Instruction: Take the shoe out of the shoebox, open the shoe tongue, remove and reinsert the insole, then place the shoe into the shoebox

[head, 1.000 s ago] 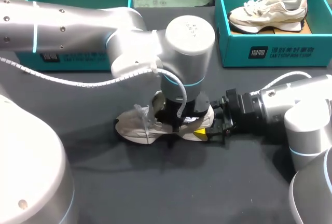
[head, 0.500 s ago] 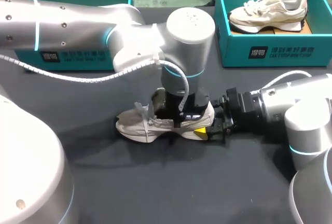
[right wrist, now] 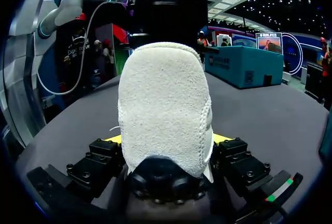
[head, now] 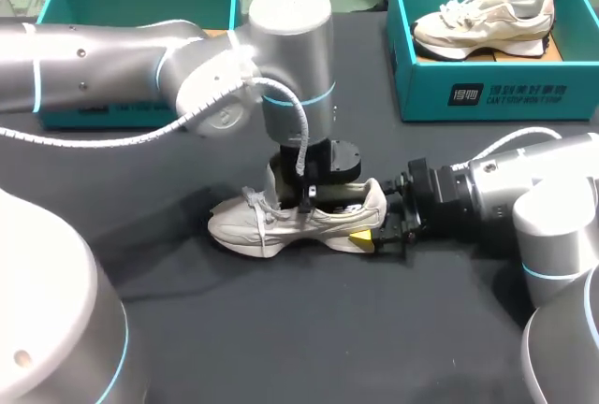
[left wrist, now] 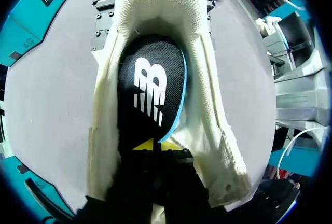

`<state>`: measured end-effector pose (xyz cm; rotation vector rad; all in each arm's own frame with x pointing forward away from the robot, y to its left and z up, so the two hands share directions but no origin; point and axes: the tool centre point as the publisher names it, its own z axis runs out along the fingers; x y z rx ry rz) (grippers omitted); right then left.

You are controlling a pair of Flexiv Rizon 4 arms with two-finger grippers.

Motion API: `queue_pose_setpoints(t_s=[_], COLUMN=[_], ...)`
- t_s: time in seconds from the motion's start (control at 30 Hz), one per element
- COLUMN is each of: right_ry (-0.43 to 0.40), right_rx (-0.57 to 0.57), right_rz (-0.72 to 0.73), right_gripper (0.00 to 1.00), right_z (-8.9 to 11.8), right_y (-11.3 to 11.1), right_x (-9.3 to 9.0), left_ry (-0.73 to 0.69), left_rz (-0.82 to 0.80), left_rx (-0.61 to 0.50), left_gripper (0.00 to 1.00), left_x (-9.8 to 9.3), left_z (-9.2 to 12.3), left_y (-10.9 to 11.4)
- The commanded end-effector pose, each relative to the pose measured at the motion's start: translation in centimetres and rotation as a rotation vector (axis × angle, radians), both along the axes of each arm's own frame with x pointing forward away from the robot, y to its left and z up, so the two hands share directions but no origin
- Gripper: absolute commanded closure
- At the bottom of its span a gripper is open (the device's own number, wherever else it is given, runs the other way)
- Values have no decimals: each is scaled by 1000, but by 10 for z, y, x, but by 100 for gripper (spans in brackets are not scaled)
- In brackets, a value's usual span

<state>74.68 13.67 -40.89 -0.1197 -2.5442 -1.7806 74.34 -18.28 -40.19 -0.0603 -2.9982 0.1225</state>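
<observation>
Head view: right box (head: 493, 95) holds a spare shoe (head: 482, 21). On the surface (head: 281, 329), right hand (right wrist: 166, 140) clamps the worked shoe (head: 271, 226) at its heel; left hand (left wrist: 154, 145) pinches its insole (left wrist: 150, 86).

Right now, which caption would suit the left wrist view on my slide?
Left gripper pinching the black insole inside the opening of the cream shoe, seen along its fingers.

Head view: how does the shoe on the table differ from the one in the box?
The table shoe stands on the table; the boxed shoe lies in the right-hand teal shoebox. The right gripper clamps the table shoe's heel and the left gripper sits in its opening; nothing touches the boxed shoe. Both are cream sneakers.
</observation>
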Motion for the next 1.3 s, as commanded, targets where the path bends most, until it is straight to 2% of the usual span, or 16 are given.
queue_pose_setpoints(t_s=[0.03, 0.53, 0.87, 0.93, 1.03, 1.3], right_ry=[0, 0, 0, 0, 0, 0], right_rx=[-5, -5, -5, -5, -5, -5], right_rz=[0, 0, 0, 0, 0, 0], right_gripper=[100, 100, 100, 100, 100, 100], right_z=[-2, -2, -2, -2, -2, -2], right_y=[2, 2, 2, 2, 2, 2], right_x=[-3, -3, -3, -3, -3, -3], left_ry=[13, 89, 58, 35, 4, -119], left_rz=[0, 27, 47, 64, 69, 107], left_rx=[-59, -287, -388, -414, -419, -357], left_gripper=[100, 100, 100, 100, 100, 100], left_x=[2, -5, -7, -2, 1, 7], left_z=[-7, 36, 60, 66, 74, 85], left_y=[7, 18, 23, 25, 22, -1])
